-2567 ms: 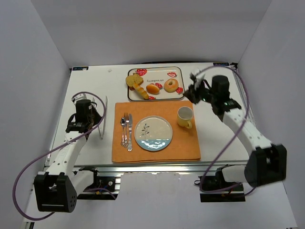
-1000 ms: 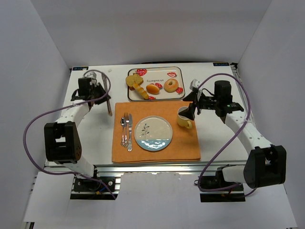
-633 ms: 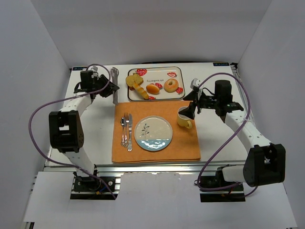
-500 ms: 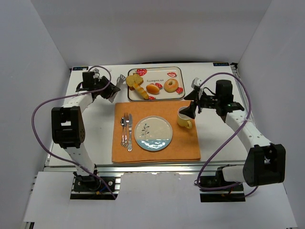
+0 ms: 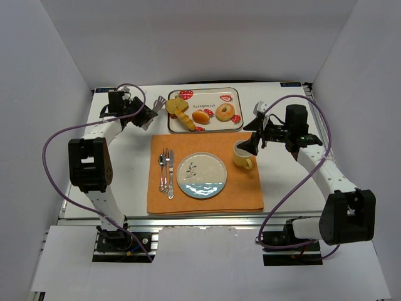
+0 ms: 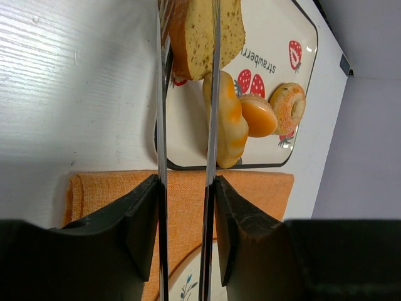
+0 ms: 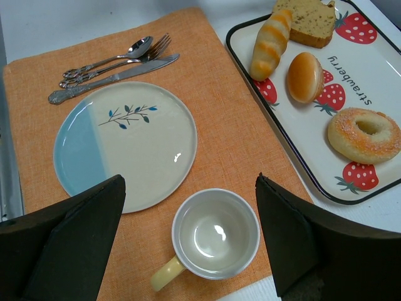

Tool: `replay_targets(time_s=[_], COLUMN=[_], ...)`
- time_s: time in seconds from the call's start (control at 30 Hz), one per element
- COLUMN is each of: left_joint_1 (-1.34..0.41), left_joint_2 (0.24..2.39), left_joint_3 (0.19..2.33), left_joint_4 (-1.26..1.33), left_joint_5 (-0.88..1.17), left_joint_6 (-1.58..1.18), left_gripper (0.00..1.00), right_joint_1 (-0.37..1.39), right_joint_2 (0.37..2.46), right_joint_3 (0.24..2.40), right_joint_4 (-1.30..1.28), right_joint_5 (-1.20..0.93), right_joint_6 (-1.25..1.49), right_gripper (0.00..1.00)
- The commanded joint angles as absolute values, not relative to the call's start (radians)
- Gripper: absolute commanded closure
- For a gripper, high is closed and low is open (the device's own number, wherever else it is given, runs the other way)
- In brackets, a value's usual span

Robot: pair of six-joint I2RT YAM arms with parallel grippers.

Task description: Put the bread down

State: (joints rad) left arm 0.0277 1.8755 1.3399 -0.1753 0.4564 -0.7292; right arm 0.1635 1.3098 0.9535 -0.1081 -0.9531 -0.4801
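Observation:
The bread lies on the strawberry tray: a brown slice, a long roll, a round bun and a ring doughnut. My left gripper, part open, holds metal tongs. The tongs' arms stand apart, their tips at the slice: one runs along its left side, the other crosses its face. Whether they touch it I cannot tell. Over the cup my right gripper hangs open, holding nothing.
An orange placemat carries a white and blue plate, the cup to the plate's right, and a spoon, fork and knife to its left. The tray sits just behind the placemat.
My left arm swung from the table's left side to the tray's left end, carrying the tongs, whose arms have spread apart. The right gripper has barely moved.

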Motion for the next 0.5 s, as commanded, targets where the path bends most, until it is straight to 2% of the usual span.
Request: replay_targets(time_s=[0.0,0.37,0.47], left_joint_1=[0.017,-0.028,-0.031], left_joint_2=[1.878,1.916,1.917], left_joint_3=[1.385,1.411,1.411], left_joint_4=[-0.193,-0.250,-0.253], left_joint_5=[0.459,0.460,0.462], left_joint_6=[-0.706,-0.669,-0.669], left_gripper=[0.52,0.52,0.57], right_joint_1=[0.158,0.152,0.150], right_joint_2=[1.296,1.292,1.289], right_joint_3=[0.968,0.963,0.962], right_joint_4=[-0.081,-0.080,-0.080], right_joint_5=[-0.986,-0.988,-0.988], right_joint_6=[-0.472,-0.474,-0.472], right_gripper=[0.12,0.12,0.12])
